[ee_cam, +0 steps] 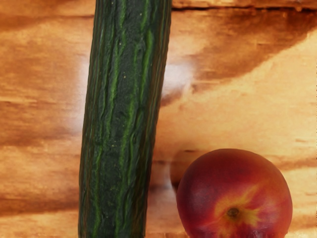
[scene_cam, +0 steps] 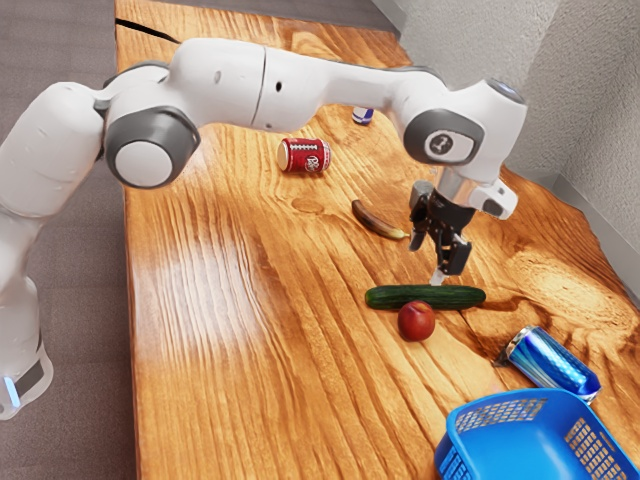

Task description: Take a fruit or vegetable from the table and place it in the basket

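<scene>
Wood tbl, gripper above cuke.

An indoor room with a robot arm at a wooden table; whether lab, home or kitchen, I cannot tell. Beyond the table stands a rough, pale grey wall with a skirting board; beside it lies a grey floor. The cucumber, nectarine and Dr Pepper can on the table lend a kitchen note.
</scene>
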